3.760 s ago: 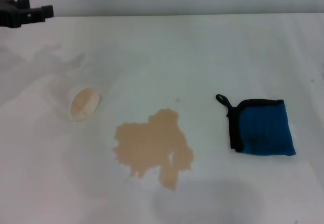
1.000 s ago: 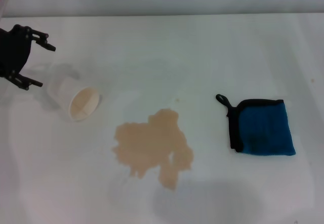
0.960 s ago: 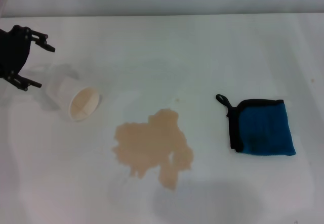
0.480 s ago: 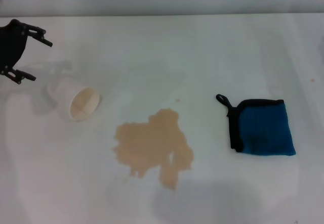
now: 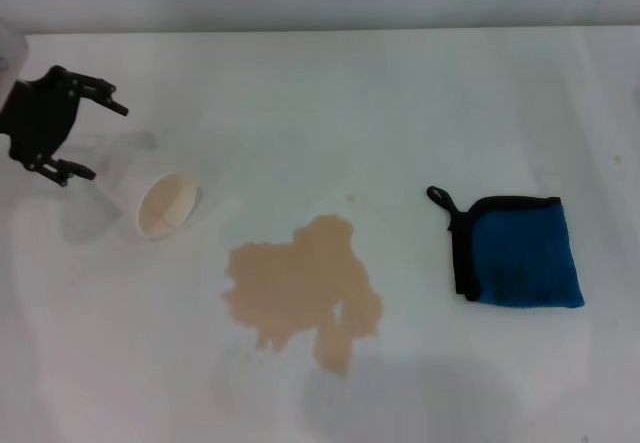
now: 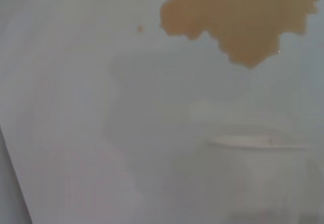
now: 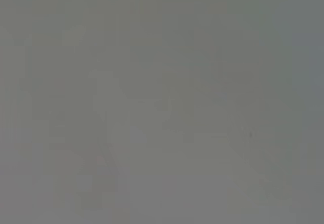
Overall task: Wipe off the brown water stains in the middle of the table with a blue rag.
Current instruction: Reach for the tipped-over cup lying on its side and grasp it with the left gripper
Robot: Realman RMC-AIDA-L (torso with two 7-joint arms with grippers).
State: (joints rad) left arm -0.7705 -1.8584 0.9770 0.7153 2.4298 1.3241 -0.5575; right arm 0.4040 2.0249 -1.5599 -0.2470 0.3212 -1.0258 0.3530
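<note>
Head view shows us the left gripper (image 5: pixel 88 141) at the upper left of the frame, its two black fingers (image 5: pixel 105 97) spread wide apart, one toward the far side and one nearer. Just to its right a white paper cup (image 5: pixel 160 201) lies on its side, its open mouth turned toward the lower right; we cannot tell whether the fingers touch it. The brown water stains (image 5: pixel 300 291) sit low in the centre of the frame on the table (image 5: pixel 330 103), an irregular lobed tan blotch. The blue rag (image 5: pixel 518 251) lies flat at the right of the frame, well apart from the stains, its black loop pointing toward the upper left.

Left wrist view gives us the stains (image 6: pixel 238 16) at the upper right of the frame, with the rim of the cup (image 6: pixel 258 144) blurred low at the right.

Right wrist view shows only flat grey, and we see no right gripper anywhere.
</note>
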